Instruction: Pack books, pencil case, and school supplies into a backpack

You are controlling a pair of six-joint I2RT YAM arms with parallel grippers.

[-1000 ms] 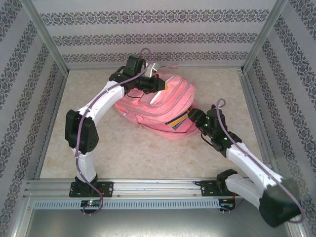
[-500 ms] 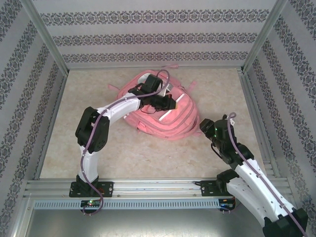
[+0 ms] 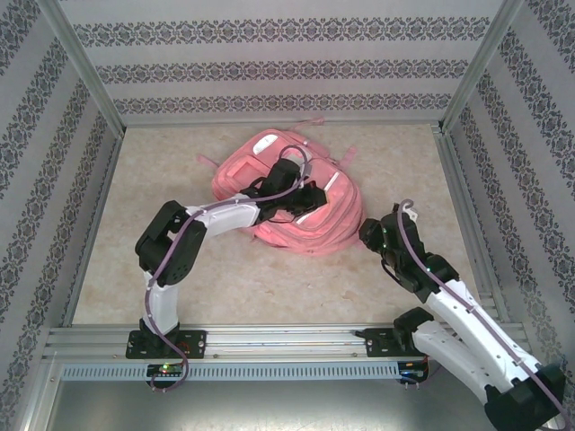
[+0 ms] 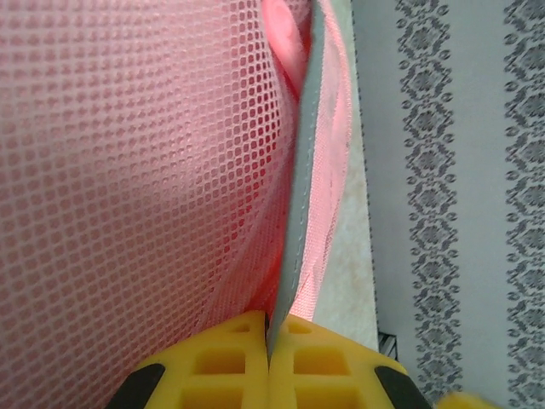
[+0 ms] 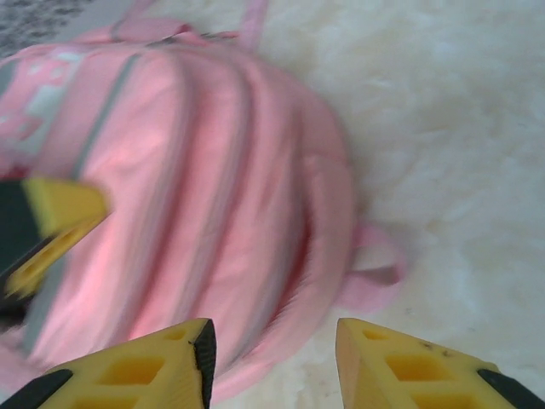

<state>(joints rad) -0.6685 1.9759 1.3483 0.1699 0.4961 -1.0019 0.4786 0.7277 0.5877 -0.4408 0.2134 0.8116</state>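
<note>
The pink backpack lies flat in the middle of the table. My left gripper rests on its near right part. In the left wrist view its yellow fingers are shut on a thin grey strip at the edge of the backpack's pink mesh. My right gripper sits just off the backpack's near right edge. It stands open with nothing between its fingers, and the backpack and a pink loop lie ahead of it. The books, pencil case and school supplies are hidden.
Patterned walls and metal posts box in the table on three sides. A metal rail runs along the near edge with both arm bases on it. Bare tabletop lies in front of and to the left of the backpack.
The left gripper came down and towards me with the backpack's fabric, and the bag now lies flatter. The right gripper backed off from the bag's edge and its jaws narrowed. The yellow book edge no longer shows.
</note>
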